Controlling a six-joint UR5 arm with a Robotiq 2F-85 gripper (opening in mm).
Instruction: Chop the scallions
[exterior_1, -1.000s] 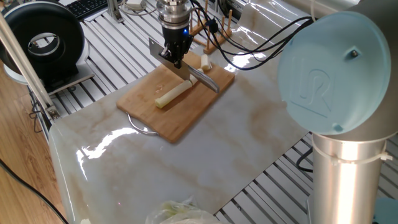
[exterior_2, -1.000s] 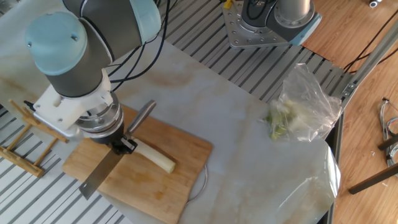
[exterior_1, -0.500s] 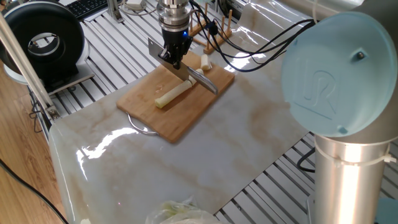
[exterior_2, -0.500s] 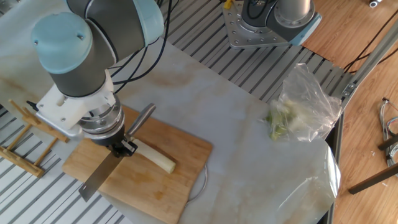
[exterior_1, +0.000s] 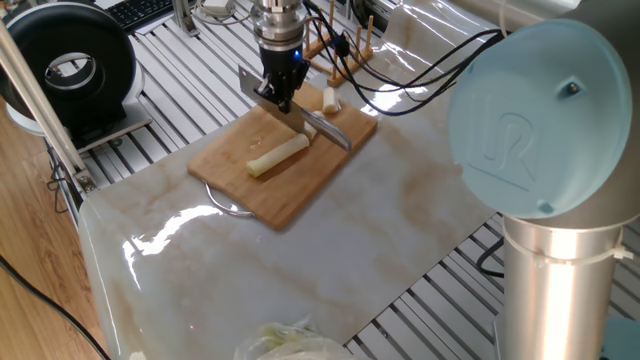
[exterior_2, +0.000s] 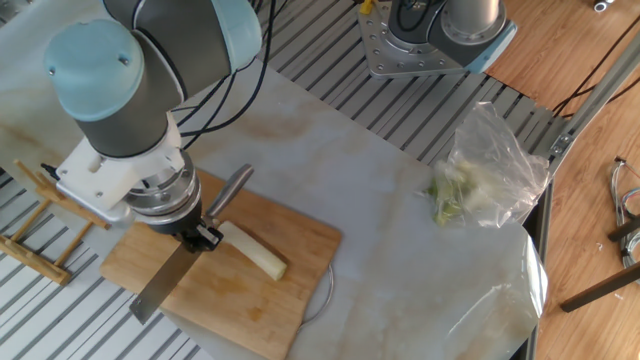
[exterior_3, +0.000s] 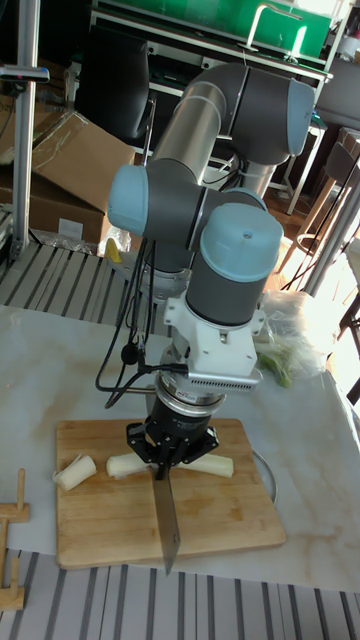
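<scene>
Change over the last second: small. In one fixed view the long scallion stalk (exterior_1: 278, 155) sits a touch further toward the near-left of the cutting board (exterior_1: 250, 190) than a second ago; in the other fixed view its free end has slid nearer the board's edge. The gripper (exterior_1: 277, 93) and knife (exterior_1: 300, 118) sit at about the same height as before. Judgement: a cut has just finished or the blade has nudged the stalk; most of the stalk remains whole, so chopping is early.

Left to right, tall fixed view: wooden rack (exterior_3: 10, 555) at the board's corner; two short cut chunks (exterior_3: 75, 472) on the board's left part; gripper (exterior_3: 169, 453) directly over the stalk's middle, fingers closed on the knife blade's spine, blade (exterior_3: 166, 525) pointing toward the camera; the stalk's remaining length (exterior_3: 212, 467) runs out to the right of the gripper.

Stalk lies on the board, under and beside the blade; whether they touch I cannot tell. Bagged greens (exterior_2: 480, 175) lie well apart on the marble table (exterior_1: 330, 240).
</scene>
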